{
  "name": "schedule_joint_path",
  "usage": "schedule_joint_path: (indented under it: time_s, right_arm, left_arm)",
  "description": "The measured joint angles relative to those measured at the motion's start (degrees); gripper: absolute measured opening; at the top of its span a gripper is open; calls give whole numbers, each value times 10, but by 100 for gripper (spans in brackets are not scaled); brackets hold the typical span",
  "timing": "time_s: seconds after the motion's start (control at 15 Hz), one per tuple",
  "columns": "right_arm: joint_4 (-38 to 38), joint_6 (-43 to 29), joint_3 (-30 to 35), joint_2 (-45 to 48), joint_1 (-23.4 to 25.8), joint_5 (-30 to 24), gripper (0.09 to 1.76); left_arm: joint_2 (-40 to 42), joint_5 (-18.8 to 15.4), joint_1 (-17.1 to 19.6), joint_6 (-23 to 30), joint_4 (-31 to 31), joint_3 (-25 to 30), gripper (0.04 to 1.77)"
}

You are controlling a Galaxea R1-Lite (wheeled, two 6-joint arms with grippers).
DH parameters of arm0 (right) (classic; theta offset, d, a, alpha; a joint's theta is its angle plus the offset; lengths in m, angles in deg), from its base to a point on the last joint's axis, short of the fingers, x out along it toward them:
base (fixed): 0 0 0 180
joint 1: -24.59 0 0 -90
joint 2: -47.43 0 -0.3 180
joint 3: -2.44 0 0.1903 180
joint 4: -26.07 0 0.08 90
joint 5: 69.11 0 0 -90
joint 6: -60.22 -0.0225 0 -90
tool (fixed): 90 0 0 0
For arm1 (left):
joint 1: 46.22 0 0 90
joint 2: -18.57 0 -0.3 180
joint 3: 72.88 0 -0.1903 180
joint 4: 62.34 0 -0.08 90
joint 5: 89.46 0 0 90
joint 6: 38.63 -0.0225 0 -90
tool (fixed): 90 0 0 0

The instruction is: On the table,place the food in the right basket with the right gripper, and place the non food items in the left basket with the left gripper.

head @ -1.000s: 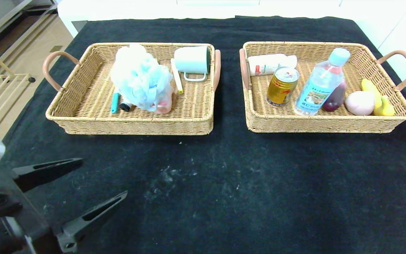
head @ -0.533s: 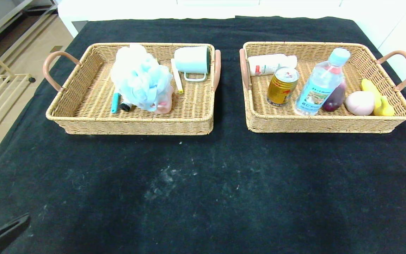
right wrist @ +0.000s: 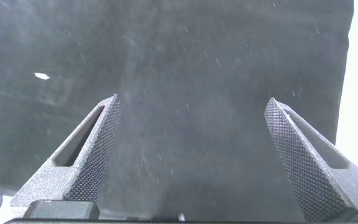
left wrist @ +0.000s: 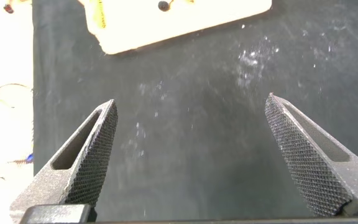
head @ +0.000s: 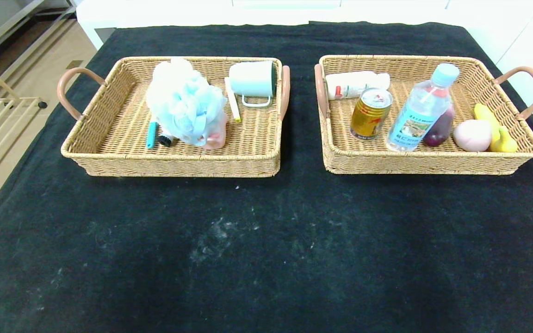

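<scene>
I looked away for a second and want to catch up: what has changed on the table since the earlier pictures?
The left gripper has pulled back out of the head view toward the robot, jaws open and empty over the table. Nothing was gripped or let go. The left basket and right basket with their contents stayed put; the right gripper is open too.

The eggplant [head: 440,126] sits mostly hidden behind the bottle [head: 420,111]; the pouf [head: 185,105] covers a pinkish item.

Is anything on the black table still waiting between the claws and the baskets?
Nothing visible: the black cloth table in front of both tan wicker baskets, left and right, holds no item.
</scene>
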Motion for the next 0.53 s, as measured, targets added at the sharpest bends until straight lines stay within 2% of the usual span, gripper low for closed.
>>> schedule_joint_path:
  time_s: [0.2,0.4,0.53]
  right_arm:
    - [-9,5,32,47,63,-30,170]
    - [-17,27,72,93,131,-93,170]
    - [-10,33,108,127,143,-102,170]
  left_arm:
    - [39,-31,17,-1,-68,-16,172]
    - [74,-41,21,-6,-75,-1,172]
    - [107,-64,25,-6,-73,25,172]
